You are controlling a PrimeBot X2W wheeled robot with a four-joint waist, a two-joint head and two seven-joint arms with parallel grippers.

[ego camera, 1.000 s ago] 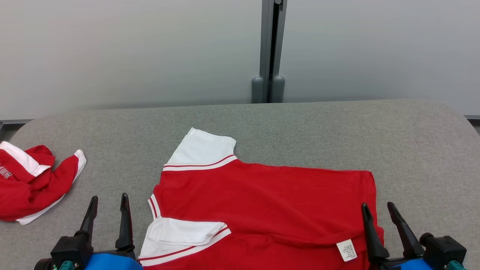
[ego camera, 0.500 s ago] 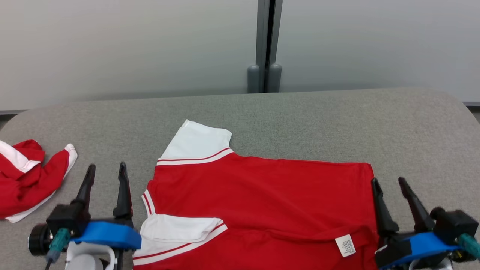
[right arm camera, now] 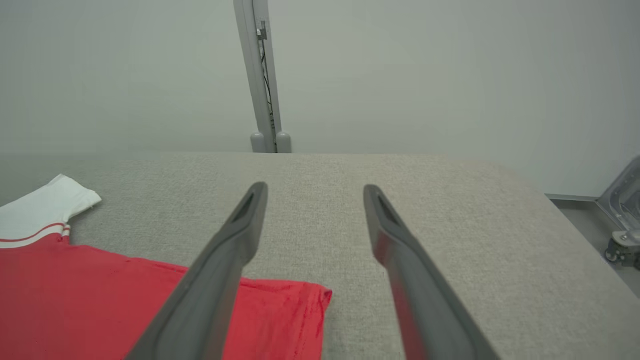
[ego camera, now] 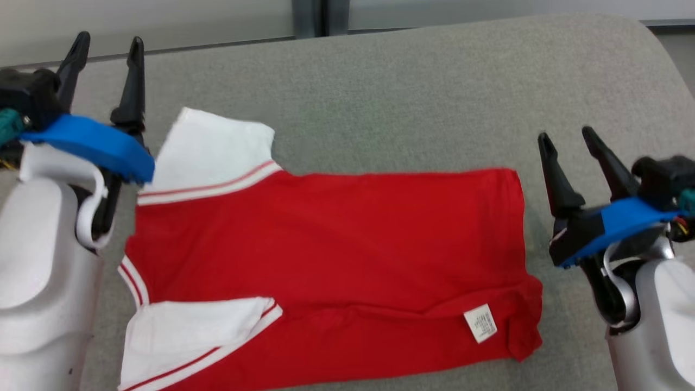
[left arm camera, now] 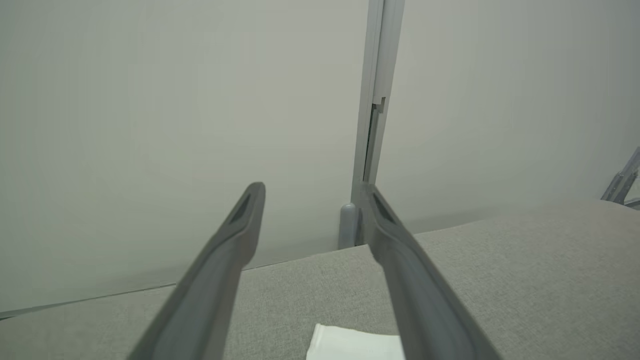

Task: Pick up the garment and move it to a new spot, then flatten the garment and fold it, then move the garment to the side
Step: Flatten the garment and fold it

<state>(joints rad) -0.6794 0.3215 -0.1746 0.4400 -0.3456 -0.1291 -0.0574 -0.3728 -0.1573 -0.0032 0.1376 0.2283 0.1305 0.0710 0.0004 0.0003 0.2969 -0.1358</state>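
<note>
The garment is a red shirt with white sleeves, lying flat on the grey table with its near part folded over and a white label showing. My left gripper hovers open beyond the far white sleeve, at the shirt's left end. My right gripper hovers open just right of the shirt's hem edge. In the left wrist view the open fingers frame a corner of white sleeve. Nothing is between either pair of fingers.
A pale wall with a grey vertical post runs behind the table. The table's rounded right edge drops to the floor, where a wheeled metal frame stands. Bare grey cloth lies beyond the shirt.
The head camera has tilted down and shifted, so the second red garment at the left has left the picture. Both arms have risen and reached forward beside the shirt, still open.
</note>
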